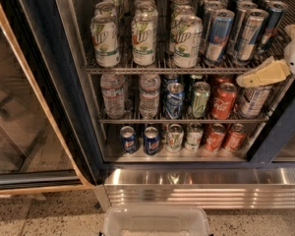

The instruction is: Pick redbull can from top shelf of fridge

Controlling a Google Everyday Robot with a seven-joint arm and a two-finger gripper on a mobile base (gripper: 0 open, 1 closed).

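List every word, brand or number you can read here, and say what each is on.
"7UP": white-green cans on the top shelf.
"Coca-Cola" script, faint: red can on the middle rack.
On the redbull can: lettering too blurred to read.
On the water bottles and bottom-rack cans: labels unreadable.
On the gripper, at the top shelf's right end: no text.
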